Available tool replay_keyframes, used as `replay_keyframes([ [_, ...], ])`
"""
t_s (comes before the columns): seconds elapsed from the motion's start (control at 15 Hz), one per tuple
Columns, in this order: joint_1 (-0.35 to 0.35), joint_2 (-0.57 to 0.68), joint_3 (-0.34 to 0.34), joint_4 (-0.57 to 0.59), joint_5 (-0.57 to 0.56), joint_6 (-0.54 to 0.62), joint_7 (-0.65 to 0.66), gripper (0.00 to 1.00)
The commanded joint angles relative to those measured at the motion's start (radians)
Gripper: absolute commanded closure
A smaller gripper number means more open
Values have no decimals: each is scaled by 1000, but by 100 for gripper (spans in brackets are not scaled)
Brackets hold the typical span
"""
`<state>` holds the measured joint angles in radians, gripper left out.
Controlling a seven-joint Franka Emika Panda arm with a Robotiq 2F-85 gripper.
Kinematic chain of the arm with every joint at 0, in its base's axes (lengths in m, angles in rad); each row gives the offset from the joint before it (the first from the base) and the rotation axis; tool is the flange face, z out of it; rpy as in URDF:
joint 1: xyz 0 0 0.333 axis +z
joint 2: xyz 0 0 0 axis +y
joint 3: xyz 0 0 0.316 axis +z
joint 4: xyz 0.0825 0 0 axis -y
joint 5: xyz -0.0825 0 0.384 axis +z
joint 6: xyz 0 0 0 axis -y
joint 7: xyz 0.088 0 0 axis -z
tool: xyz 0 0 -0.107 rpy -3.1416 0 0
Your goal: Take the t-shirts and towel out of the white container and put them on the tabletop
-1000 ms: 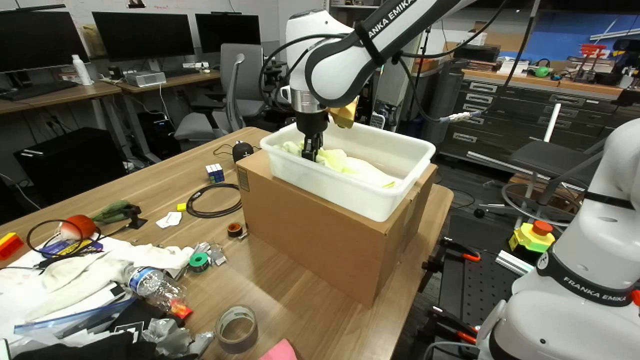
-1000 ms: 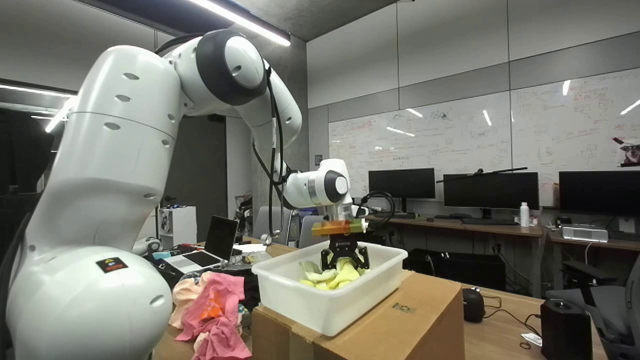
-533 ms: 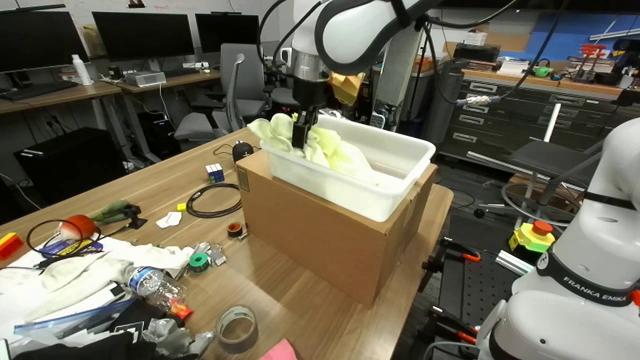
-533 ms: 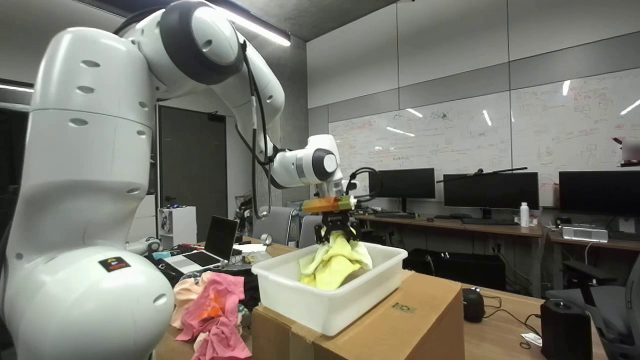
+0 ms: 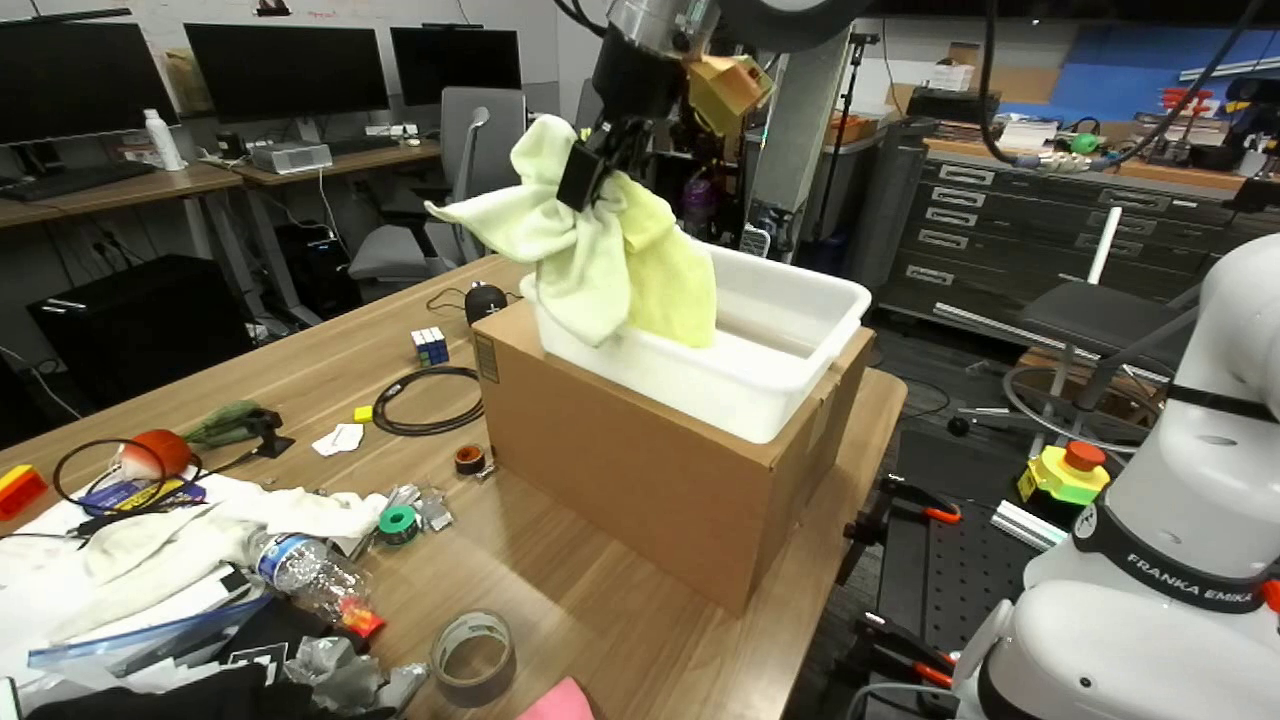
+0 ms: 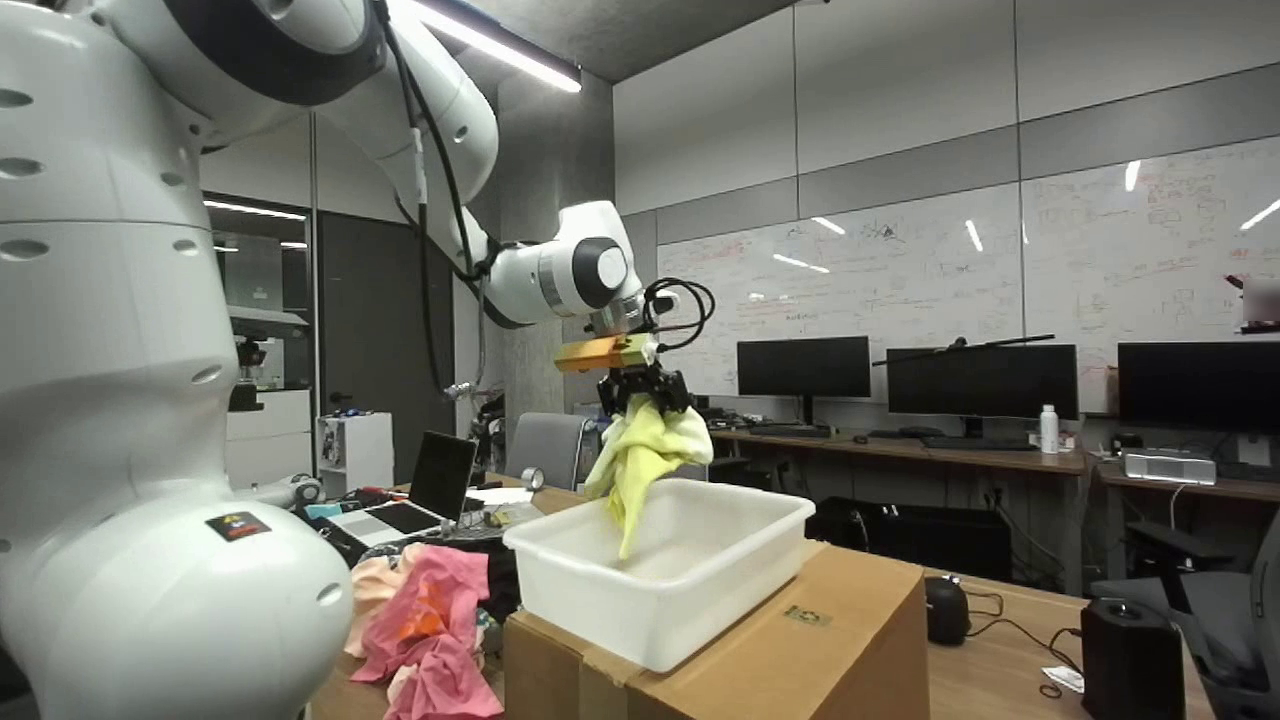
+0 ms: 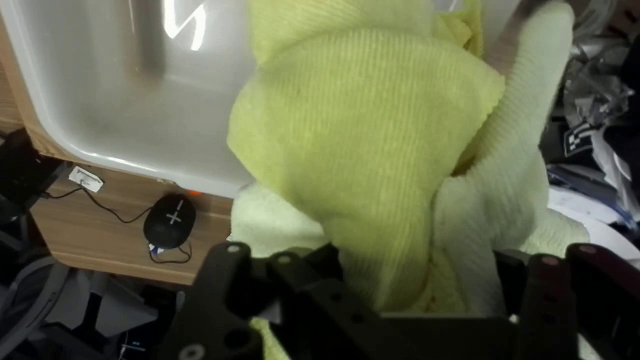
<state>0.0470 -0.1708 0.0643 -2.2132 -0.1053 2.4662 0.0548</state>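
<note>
The white container (image 5: 770, 400) stands on a cardboard box and also shows in an exterior view (image 6: 590, 620). My gripper (image 5: 585, 185) is shut on a yellow towel (image 5: 670, 270) with paler parts and holds it bunched above the container. The gripper (image 6: 645, 405) and the hanging towel (image 6: 640, 450) show there too; a yellow tip hangs below the container's rim. In the wrist view the towel (image 7: 370, 130) fills the middle, gathered between the fingers (image 7: 420, 280). The visible container floor (image 7: 190, 110) is bare. Pink and peach cloths (image 6: 430, 630), perhaps the t-shirts, lie heaped on the tabletop.
The cardboard box (image 5: 640, 480) stands on the wooden table (image 5: 590, 600). Around it lie a coiled cable (image 5: 430, 428), a tape roll (image 5: 472, 660), a plastic bottle (image 5: 305, 570) and white cloths (image 5: 170, 550). A laptop (image 6: 440, 480) and a black speaker (image 6: 945, 610) stand nearby.
My gripper has risen out of the container, lifting the yellow towel clear of its floor. The gripper has also tilted, and the towel now hangs in folds.
</note>
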Motion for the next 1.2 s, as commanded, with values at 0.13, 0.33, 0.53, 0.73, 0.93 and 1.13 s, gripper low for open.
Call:
replay_keyframes([
  [0.13, 13, -108, 37, -53, 84, 93, 172, 94],
  [0.33, 19, -122, 55, -57, 156, 134, 255, 94],
  [0.53, 37, -122, 68, -55, 239, 168, 300, 94],
  [0.73, 133, -108, 41, -40, 438, 107, 162, 94],
  [0.93, 212, -94, 26, -21, 645, 5, 34, 94],
  [1.13, 230, -81, 25, -4, 774, -124, -26, 94],
])
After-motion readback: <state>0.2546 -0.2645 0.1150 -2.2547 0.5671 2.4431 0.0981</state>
